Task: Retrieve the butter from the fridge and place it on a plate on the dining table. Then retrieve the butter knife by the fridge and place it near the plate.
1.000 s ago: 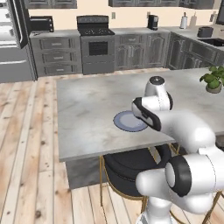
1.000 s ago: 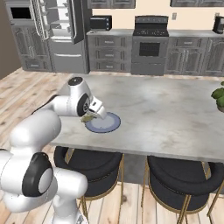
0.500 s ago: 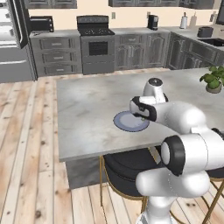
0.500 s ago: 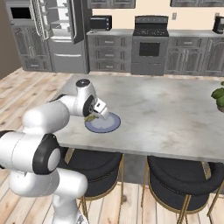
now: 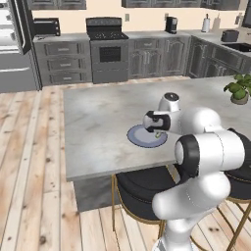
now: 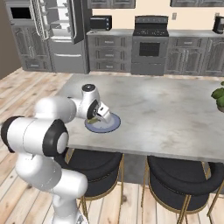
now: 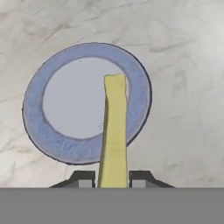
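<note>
The butter [image 7: 114, 131] was pinched between the jaws, closed on its near end, its far tip hanging over the plate's [image 7: 39, 127] right side — not yet resting on it. The plate sat near the bench [image 5: 98, 117] edge. You'd have done well to lower it straight, shift slightly toward centre, and release only on contact — no drop

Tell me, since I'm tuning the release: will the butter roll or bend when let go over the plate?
The butter looks straight between the fingers, so probably stiff. Its flat faces suggest no rolling. It should settle on the plate.
</note>
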